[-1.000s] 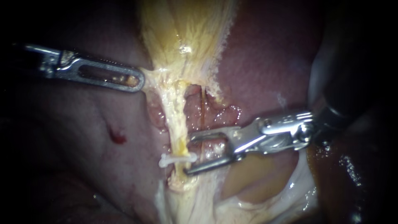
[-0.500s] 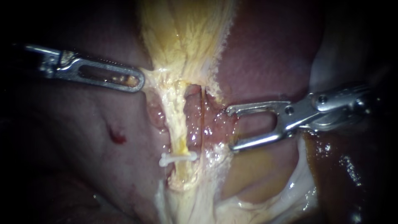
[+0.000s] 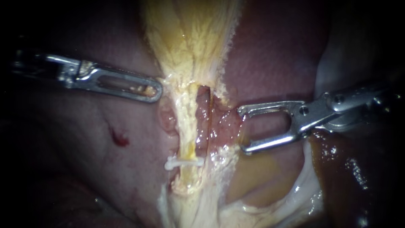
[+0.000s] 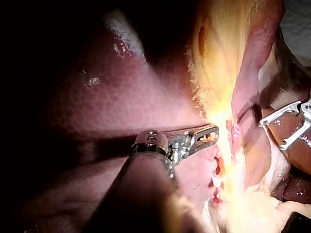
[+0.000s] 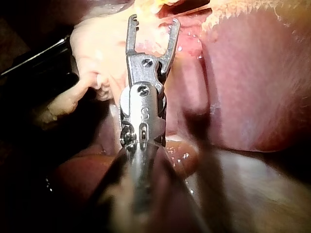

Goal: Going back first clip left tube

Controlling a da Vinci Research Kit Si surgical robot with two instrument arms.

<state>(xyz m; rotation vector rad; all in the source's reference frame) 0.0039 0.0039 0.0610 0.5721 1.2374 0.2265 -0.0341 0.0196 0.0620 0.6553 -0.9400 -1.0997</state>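
A white clip (image 3: 182, 162) sits across the pale yellow left tube (image 3: 184, 122), low on it. Beside it runs the reddish right tube (image 3: 203, 110). Both lead up to the yellow gallbladder (image 3: 190, 38). My left instrument (image 3: 155, 90) has its slotted jaws shut on the pale tissue at the gallbladder's lower left edge; the left wrist view shows it (image 4: 208, 135) at that same yellow fringe. My right instrument (image 3: 243, 129) stands to the right of the tubes, jaws open and empty, well clear of the clip. Its wrist view shows the jaws (image 5: 153, 22) spread, holding nothing.
Dark red liver (image 3: 270, 55) surrounds the gallbladder on both sides. A small blood spot (image 3: 120, 139) marks the liver left of the clip. Brown tissue (image 3: 337, 169) and whitish membrane (image 3: 295, 190) lie under the right instrument.
My right instrument has drawn back to the right, away from the clip, jaws still open. My left instrument has shifted right, easing its pull on the gallbladder's edge.
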